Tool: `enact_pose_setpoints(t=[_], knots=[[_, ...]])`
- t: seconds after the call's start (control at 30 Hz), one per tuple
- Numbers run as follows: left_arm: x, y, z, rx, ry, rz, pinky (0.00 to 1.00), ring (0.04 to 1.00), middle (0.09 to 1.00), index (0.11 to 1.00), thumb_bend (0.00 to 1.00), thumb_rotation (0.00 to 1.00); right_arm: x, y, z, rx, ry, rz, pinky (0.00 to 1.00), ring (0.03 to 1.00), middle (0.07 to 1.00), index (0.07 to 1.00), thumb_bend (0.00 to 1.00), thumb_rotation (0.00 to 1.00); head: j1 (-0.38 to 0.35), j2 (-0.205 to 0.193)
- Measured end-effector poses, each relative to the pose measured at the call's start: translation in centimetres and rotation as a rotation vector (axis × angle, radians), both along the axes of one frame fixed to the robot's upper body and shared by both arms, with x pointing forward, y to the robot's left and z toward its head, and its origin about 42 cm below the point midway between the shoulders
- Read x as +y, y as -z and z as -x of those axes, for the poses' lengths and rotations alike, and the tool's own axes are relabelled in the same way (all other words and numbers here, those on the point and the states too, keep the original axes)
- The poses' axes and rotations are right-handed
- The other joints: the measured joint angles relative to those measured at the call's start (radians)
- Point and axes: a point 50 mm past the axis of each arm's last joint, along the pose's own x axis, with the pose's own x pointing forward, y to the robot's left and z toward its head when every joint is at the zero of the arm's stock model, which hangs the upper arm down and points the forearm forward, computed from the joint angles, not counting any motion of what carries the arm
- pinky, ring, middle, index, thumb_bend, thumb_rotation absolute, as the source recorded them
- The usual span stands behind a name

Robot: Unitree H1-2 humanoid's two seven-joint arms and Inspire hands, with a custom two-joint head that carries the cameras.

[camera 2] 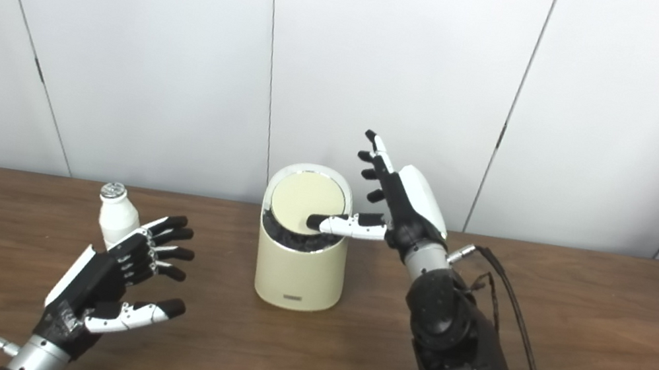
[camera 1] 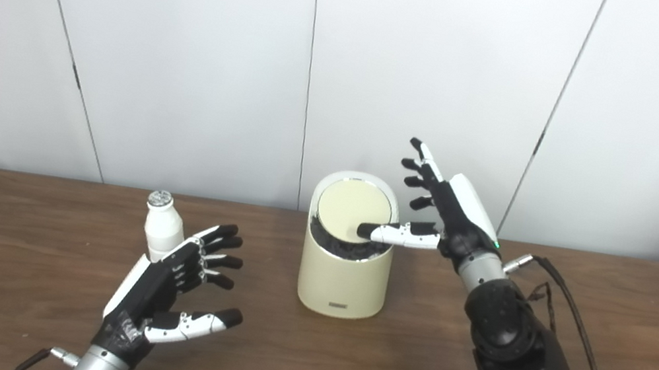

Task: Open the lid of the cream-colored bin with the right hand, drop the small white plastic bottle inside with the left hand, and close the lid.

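Left eye view, item one: cream-colored bin (camera 1: 344,274), upright near the middle of the bench (camera 1: 17,293), its front label facing the robot. Lid (camera 1: 354,209): round, pale, tilted up toward the rear, with a dark gap showing along its front edge; whether it is fully open cannot be told.

Item two: right hand (camera 1: 443,207), fingers spread upward and apart, holding nothing. Its thumb (camera 1: 395,233) reaches sideways over the bin's right rim and the lid's top face.

Item three: small white plastic bottle (camera 1: 162,227), upright on the bench, well left of the bin, silver cap on.

Item four: left hand (camera 1: 171,289), fingers apart, empty, just in front of and right of the bottle, finger bases overlapping its lower body in this view.

Risks, as judged:
- The thumb has a narrow hold on the lid; a slip would probably let the lid drop back before the bottle arrives.
- Sideways thumb pressure could push the light bin across the bench or tip it.
- The left hand, closing from this offset, may knock the tall, narrow bottle over rather than enclose it.
- The opening looks only modestly wider than the bottle; an off-centre release could bounce it off the rim.

View differences: the right eye view also shows bare bottle (camera 2: 115,217) clear of the left hand's fingertips (camera 2: 177,233), suggesting no contact; the left eye view shows more of the bin's dark front gap.
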Motion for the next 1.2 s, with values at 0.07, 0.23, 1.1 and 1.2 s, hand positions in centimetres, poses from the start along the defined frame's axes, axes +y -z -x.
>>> enact_pose_setpoints(t=[0.07,0.23,1.1,1.2], knots=[[0.0,0.0,0.0,0.000,0.001,0.000,0.65,0.766,0.854,0.884,0.76,0.15,0.1,0.3,-0.3,0.013,0.004,0.010,0.63,0.792,0.875,1.000,0.88,0.42,0.000,0.000],[-0.1,0.0,0.0,0.001,0.004,-0.004,0.65,0.763,0.854,0.881,0.77,0.16,0.4,0.6,-0.7,0.027,0.012,0.028,0.61,0.781,0.873,1.000,0.90,0.44,-0.002,0.002],[-0.6,0.2,0.0,0.009,0.013,-0.007,0.65,0.772,0.857,0.882,0.77,0.16,2.5,-2.3,-2.2,0.066,0.053,0.212,0.65,0.855,0.934,0.982,0.81,0.20,0.003,0.018],[-0.8,0.2,0.0,0.011,0.020,-0.009,0.65,0.773,0.857,0.882,0.78,0.16,3.0,-4.2,-2.1,0.054,0.040,0.257,0.68,0.872,0.947,0.971,0.81,0.14,0.003,0.023]])
